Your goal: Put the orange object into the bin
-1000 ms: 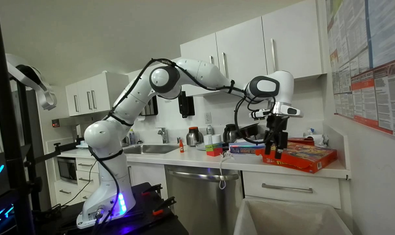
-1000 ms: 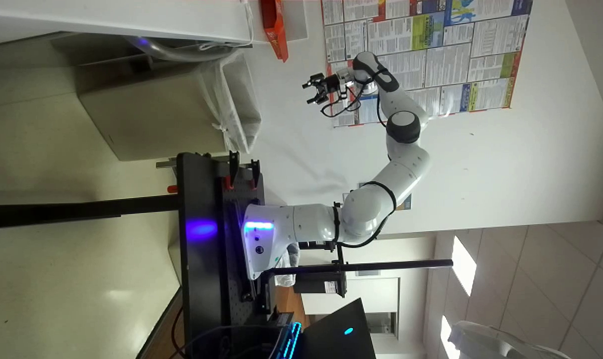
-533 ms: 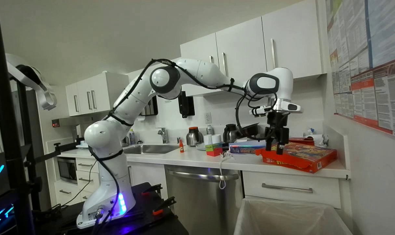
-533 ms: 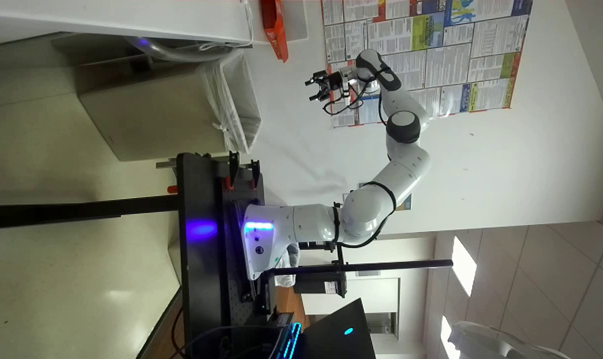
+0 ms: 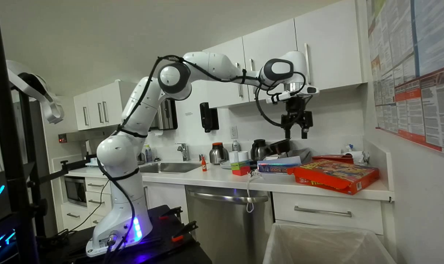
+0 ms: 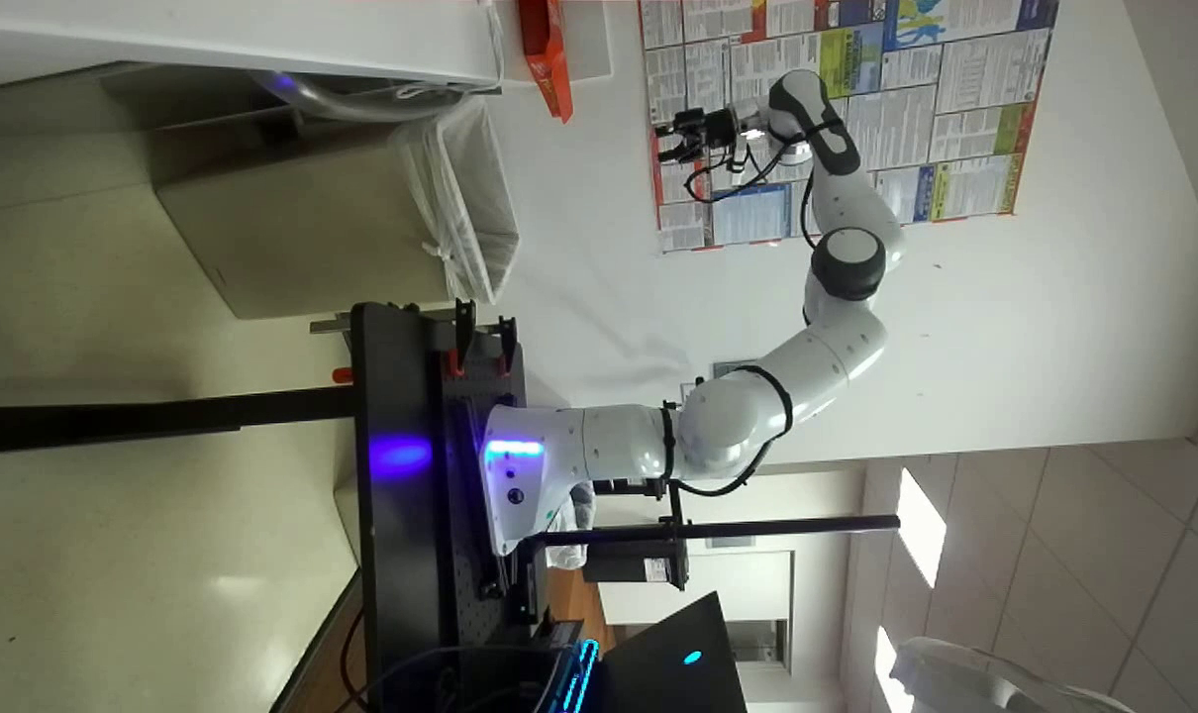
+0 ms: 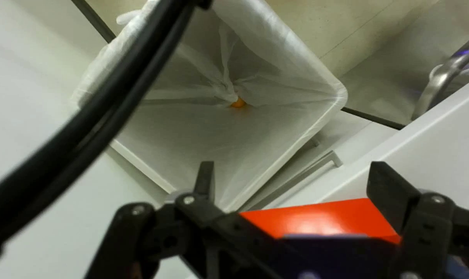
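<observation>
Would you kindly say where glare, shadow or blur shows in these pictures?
Wrist view: whitish sheen on the red box; near cables out of focus; the orange object only a small, soft-edged patch in the bin. In an exterior view: bright reflection on the floor, blue glow on the table, faint shadows on the wall.

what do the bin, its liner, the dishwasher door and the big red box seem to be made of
Bin: probably hard plastic, dull, with smooth, even walls.
Liner: most likely thin plastic film, translucent and finely creased.
Dishwasher door: metal, likely stainless steel, grey with soft reflections.
Big red box: likely cardboard, glossy, going by its shine and bright print.
</observation>
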`<action>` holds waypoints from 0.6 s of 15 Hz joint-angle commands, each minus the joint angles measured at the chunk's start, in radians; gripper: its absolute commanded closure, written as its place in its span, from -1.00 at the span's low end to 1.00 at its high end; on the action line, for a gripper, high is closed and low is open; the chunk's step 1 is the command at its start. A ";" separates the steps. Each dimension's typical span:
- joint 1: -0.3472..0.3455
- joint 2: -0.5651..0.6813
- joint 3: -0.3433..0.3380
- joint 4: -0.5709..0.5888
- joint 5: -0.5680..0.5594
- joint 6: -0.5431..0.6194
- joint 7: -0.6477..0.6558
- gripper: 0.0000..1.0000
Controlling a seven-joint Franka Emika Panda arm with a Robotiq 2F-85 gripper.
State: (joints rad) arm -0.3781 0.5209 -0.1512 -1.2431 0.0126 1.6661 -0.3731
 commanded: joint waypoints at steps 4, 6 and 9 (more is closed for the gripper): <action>0.073 -0.329 0.064 -0.271 -0.025 -0.029 -0.185 -1.00; 0.106 -0.415 0.070 -0.355 -0.022 -0.040 -0.239 -1.00; 0.163 -0.550 0.076 -0.508 -0.020 -0.039 -0.292 -1.00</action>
State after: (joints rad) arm -0.2590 0.1485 -0.0799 -1.5778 0.0047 1.6251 -0.6090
